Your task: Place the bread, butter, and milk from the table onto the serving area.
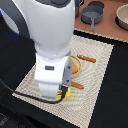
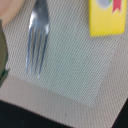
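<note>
yellow butter (image 2: 106, 19) with red label, finely striped beige serving area (image 2: 70, 70); silver fork (image 2: 37, 40), black table (image 1: 112, 95)

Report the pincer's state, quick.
Pincer: cannot be told; the arm hides it, above the placemat near the butter.

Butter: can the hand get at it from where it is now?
Probably yes. In the wrist view the butter lies flat on the serving area, nothing on top, the fork beside it. The hand itself isn't visible, so its state is unknown.
</note>
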{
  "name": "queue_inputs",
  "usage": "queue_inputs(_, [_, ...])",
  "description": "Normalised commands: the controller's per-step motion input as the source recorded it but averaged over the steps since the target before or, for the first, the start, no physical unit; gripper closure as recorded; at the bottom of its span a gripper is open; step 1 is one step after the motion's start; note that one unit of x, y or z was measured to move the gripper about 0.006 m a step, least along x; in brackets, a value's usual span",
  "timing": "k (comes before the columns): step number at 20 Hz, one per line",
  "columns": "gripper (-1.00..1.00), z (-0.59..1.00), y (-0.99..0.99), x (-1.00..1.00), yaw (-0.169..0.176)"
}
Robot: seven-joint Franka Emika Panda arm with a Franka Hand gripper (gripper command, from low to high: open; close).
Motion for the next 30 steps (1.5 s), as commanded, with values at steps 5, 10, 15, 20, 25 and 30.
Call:
queue_inputs(5, [-1.00,0.00,0.46,-1.00,0.000])
queue_inputs(10, [-1.00,0.00,0.50,-1.00,0.000])
queue_inputs(15, [-1.00,0.07,0.56,-0.84,-0.006])
queue_inputs(20, [-1.00,0.10,0.64,-0.75,-0.007])
queue_inputs(25, [-1.00,0.09,0.77,-0.64,-0.007])
queue_inputs(30, [-1.00,0.08,0.88,-0.44,-0.019])
